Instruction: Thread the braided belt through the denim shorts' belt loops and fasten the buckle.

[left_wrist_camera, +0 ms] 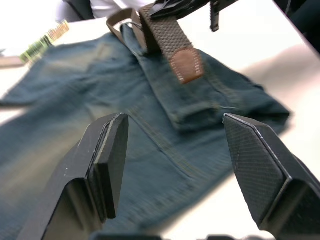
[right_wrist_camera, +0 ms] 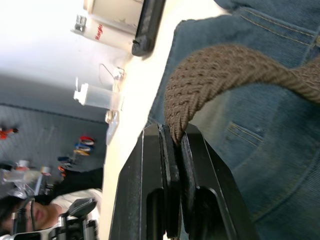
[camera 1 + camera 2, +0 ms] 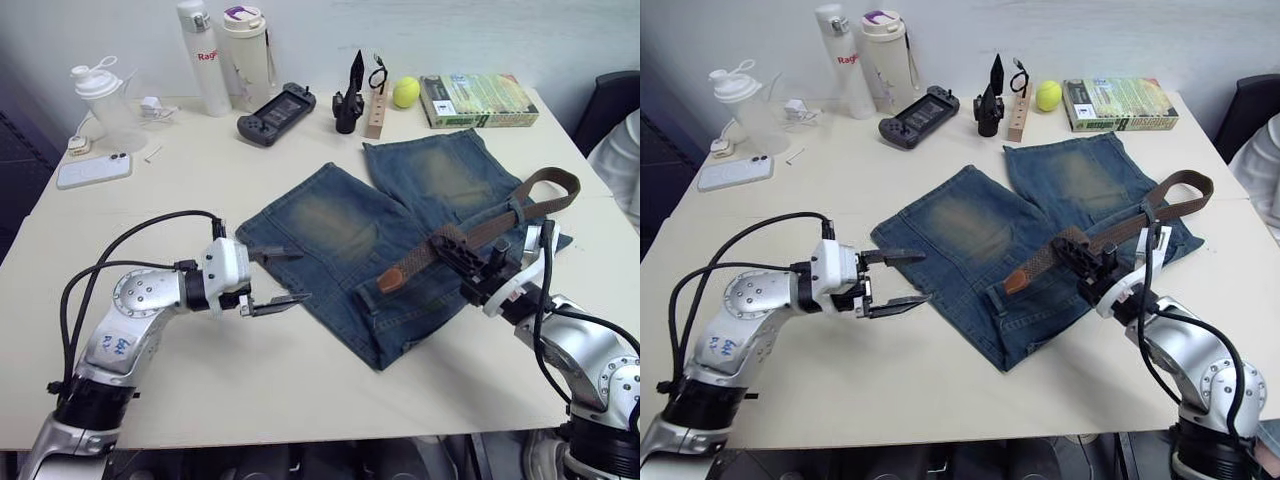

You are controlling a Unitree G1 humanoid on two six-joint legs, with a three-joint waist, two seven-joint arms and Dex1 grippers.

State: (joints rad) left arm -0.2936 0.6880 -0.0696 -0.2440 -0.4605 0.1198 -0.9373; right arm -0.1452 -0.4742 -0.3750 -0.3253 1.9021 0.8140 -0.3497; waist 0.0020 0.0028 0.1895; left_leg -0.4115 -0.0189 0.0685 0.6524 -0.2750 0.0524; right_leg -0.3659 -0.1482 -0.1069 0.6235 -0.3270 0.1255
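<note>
Your left gripper [image 3: 279,277] hangs spread and empty at the faded blue denim shorts' [image 3: 340,225] left edge, mid-worktop. Rightward, the dark-brown braided belt [image 3: 470,232] lies diagonally across the waist, leather tip toward you, loop toward the worktop's right edge. Your right gripper [image 3: 457,250] pinches it a short way behind the tip; keep that pinch and steer the tip at a loop.

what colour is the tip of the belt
Smooth reddish-brown leather tip on the dark-brown braided belt; clearest in the left wrist view.
</note>
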